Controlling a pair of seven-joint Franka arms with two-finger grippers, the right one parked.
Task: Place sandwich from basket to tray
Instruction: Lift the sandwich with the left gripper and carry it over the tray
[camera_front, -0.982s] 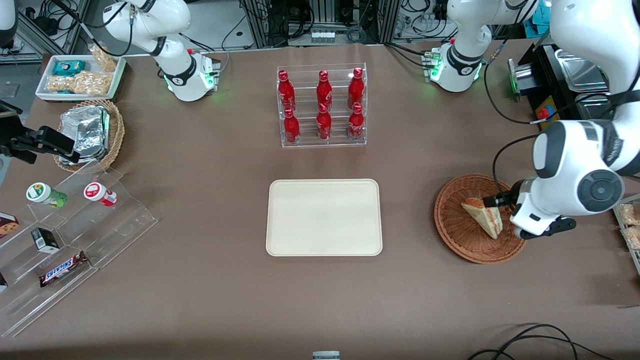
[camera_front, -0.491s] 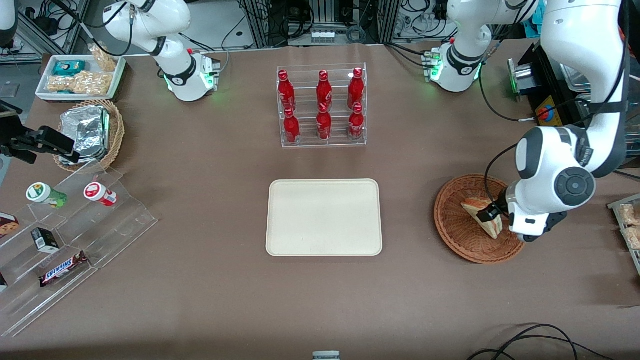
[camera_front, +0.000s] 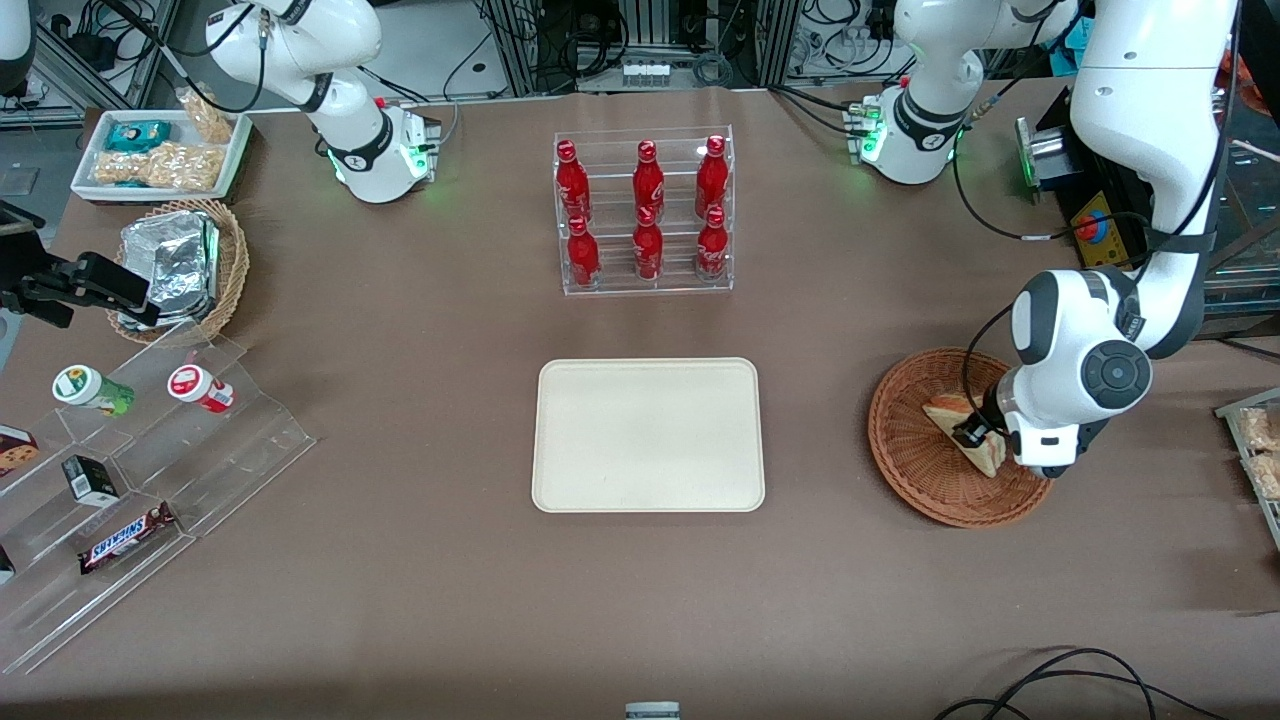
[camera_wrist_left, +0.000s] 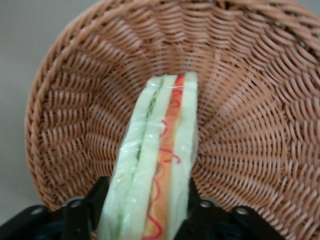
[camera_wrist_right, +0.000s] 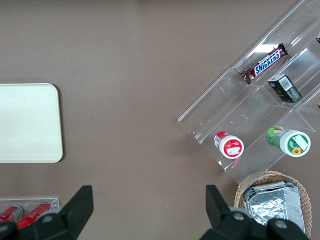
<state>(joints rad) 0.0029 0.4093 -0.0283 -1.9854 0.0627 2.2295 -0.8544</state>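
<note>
Your pincer (camera_wrist_left: 145, 210) is clamping the sandwich (camera_wrist_left: 157, 155) inside the basket (camera_front: 915, 470); nothing's lifted yet, w/ the tray (camera_front: 648, 435) nearby awaiting delivery.

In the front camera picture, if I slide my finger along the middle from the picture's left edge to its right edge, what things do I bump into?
Clear stepped stand → tray → basket → sandwich → gripper, its fingers on either side of the sandwich.

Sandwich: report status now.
Hand down in the basket, fingers either side of the sandwich. Sandwich not lifted. Tray bare, table between unobstructed.
</note>
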